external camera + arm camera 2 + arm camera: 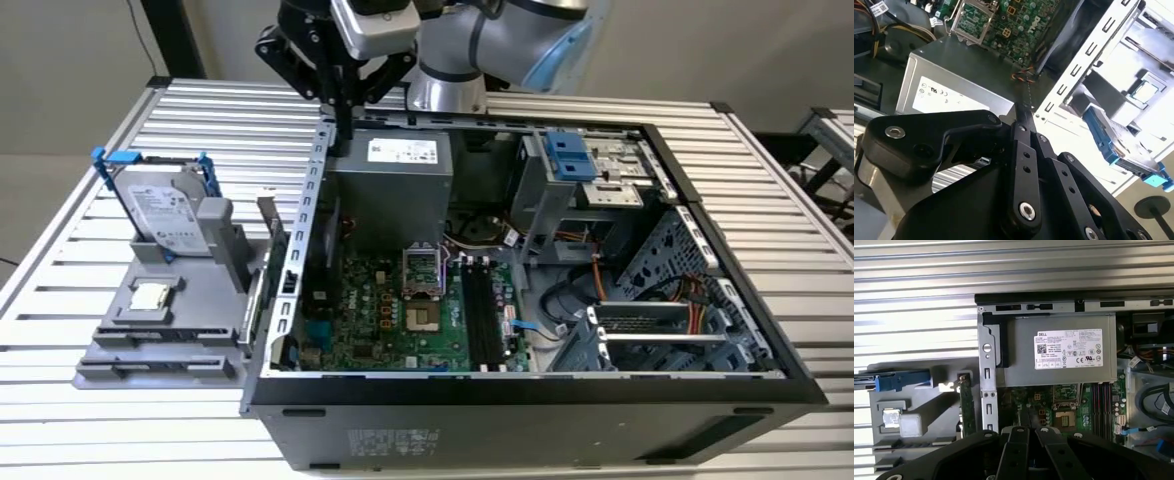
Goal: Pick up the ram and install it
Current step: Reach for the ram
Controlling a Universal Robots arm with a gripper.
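Robot gripper [343, 135] hanging in the upper middle of the exterior view, over the far corner of an open computer case [534, 425] that lies on a slatted metal surface [134, 430]; its black jaws are drawn narrow, tips together, with nothing between them, as both wrist views also show; below the tips sits the grey power supply [394, 185]; the ram [968, 407], a thin dark green stick, stands on edge in a grey holder [160, 345] just outside the case wall, on the exterior view's left, well apart from the gripper; the same holder carries a silver hard drive [167, 215] in a blue frame and a small square processor chip [151, 295]; inside the case lies the green motherboard [387, 320] with its long black slots [483, 310].
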